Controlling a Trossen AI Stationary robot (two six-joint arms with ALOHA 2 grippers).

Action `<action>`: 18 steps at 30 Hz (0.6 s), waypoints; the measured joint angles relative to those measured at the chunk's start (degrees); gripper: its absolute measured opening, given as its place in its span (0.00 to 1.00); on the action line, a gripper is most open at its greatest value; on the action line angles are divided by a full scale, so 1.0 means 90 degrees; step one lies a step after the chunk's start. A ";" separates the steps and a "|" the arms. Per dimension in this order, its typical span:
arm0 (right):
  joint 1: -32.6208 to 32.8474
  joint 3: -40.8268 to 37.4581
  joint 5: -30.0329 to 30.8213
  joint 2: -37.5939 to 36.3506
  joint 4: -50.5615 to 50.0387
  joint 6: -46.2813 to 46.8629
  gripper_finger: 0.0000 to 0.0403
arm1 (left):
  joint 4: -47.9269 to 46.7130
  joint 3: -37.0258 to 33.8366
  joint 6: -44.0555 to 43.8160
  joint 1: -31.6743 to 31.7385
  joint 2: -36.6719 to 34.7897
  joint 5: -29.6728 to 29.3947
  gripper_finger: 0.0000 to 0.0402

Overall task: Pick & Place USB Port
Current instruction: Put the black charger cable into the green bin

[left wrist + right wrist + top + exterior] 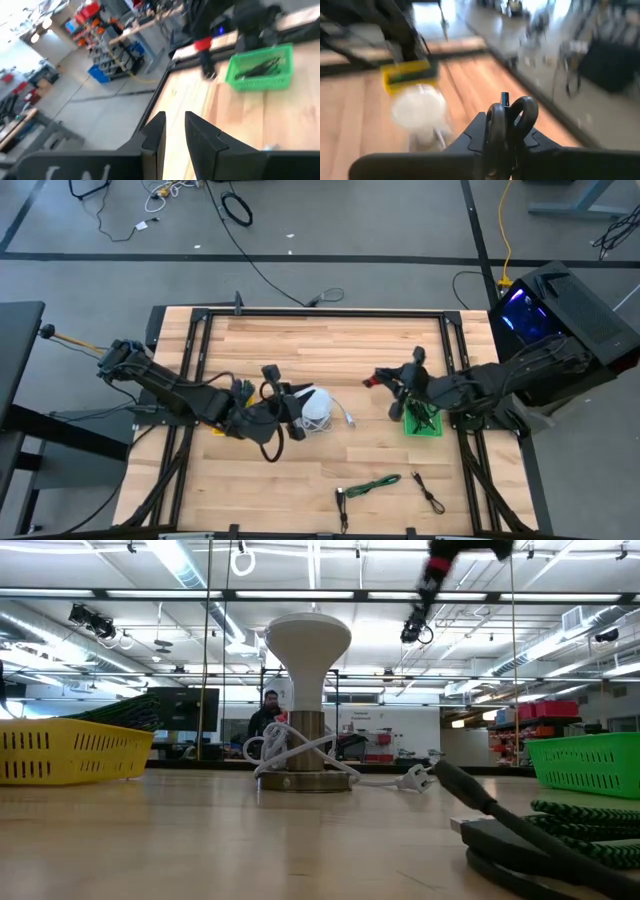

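Note:
My right gripper [385, 379] is up over the middle of the table, left of the green basket [422, 421], shut on a coiled black USB cable [512, 117]. In the low view that cable [420, 632] dangles high above the table. My left gripper [297, 398] is raised beside the white lamp [318, 406]. It points toward the green basket [260, 67], with a narrow gap between its fingers [175, 135] and nothing in it. The lamp [308, 700] stands upright on its base, its white cord looped around the stem. My right gripper pinches the black cable's loops [520, 112] between its two fingers. The loops bulge out past the fingertips, and a plug end [505, 97] sticks out beyond them. The cable hangs below the gripper [428, 585], clear of the table.
A yellow basket [70, 750] stands at the left, partly under my left arm. The green basket [590, 760] holds dark cables. A green cable [372, 485] and a black cable [428, 492] lie near the front edge. Black rails frame the table [330, 313].

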 joint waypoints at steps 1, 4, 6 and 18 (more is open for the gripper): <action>0.0022 0.0000 0.0010 -0.0094 -0.0481 0.0374 0.08 | -0.0175 -0.0002 -0.0125 -0.0004 0.0005 -0.0025 0.19; 0.0077 0.0000 0.0006 -0.0388 -0.1678 0.1601 0.08 | -0.0464 -0.0002 -0.0489 -0.0035 0.0010 -0.0006 0.19; 0.0082 0.0001 -0.0185 -0.0573 -0.2404 0.2372 0.08 | -0.0729 -0.0002 -0.0807 -0.0071 0.0010 0.0119 0.19; 0.0081 -0.0002 -0.1918 -0.1192 -0.6013 0.6080 0.08 | -0.1417 -0.0004 -0.1987 -0.0227 0.0012 0.1029 0.19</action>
